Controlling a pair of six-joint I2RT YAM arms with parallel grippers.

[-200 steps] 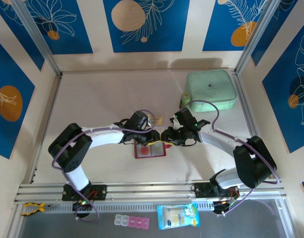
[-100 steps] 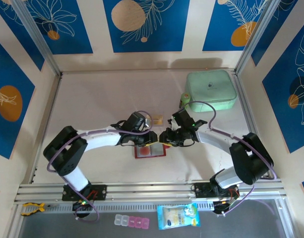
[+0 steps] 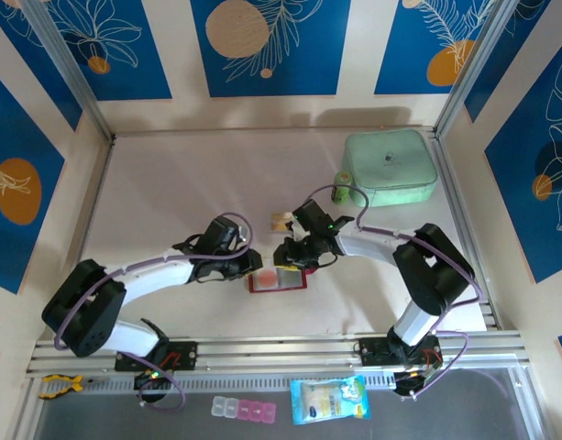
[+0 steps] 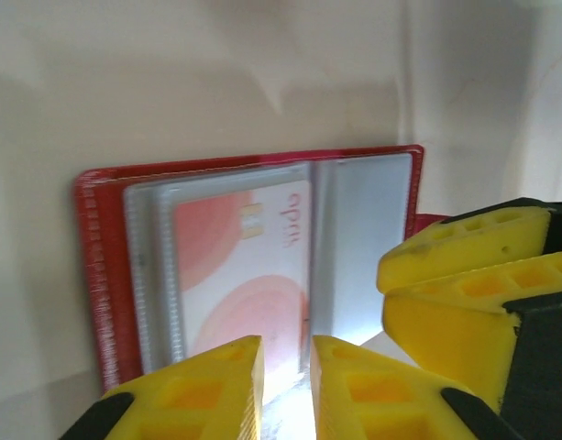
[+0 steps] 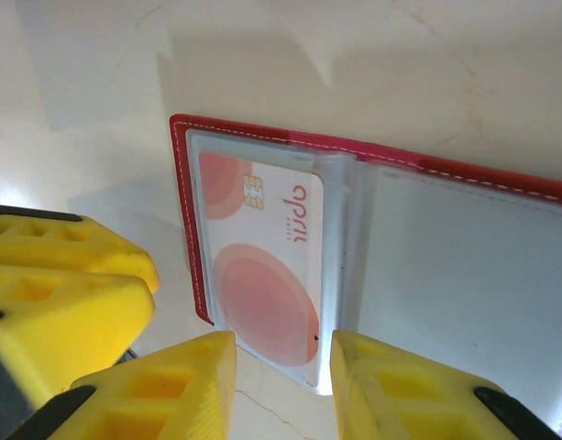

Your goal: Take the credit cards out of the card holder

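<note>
One orange card lies out on the bench, apparently freed. A red-and-white card remains in the open holder. The right pincer is spread astride its edge, and the left pincer is narrowly parted.

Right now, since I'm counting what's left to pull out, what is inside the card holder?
One red-and-white card with a chip lies in a clear sleeve of the open card holder. The neighbouring sleeve looks empty. Any cards stacked beneath are covered.
</note>
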